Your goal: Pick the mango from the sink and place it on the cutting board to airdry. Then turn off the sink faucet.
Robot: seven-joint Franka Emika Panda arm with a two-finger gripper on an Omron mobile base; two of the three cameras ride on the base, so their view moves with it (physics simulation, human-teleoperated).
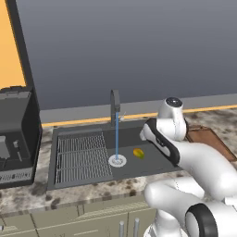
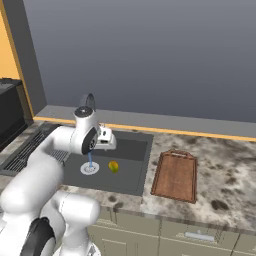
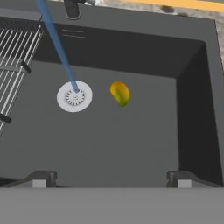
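The mango (image 3: 120, 93), yellow-orange with a green tinge, lies on the floor of the dark grey sink (image 3: 131, 144), just right of the round silver drain (image 3: 74, 96). It also shows in both base views as the mango (image 1: 138, 152) (image 2: 114, 166). My gripper (image 3: 112, 179) hangs open above the basin, nothing between its fingers, well above and short of the fruit. The sink faucet (image 1: 114, 107) stands behind the basin and a blue stream of water (image 1: 116, 139) falls onto the drain. The reddish-brown cutting board (image 2: 175, 176) lies on the counter right of the sink.
A ribbed wire rack (image 1: 81, 157) covers the sink's left part. A black appliance (image 1: 16, 134) stands on the counter at the far left. The grey wall runs behind the faucet. Speckled counter (image 2: 225, 185) continues right of the board.
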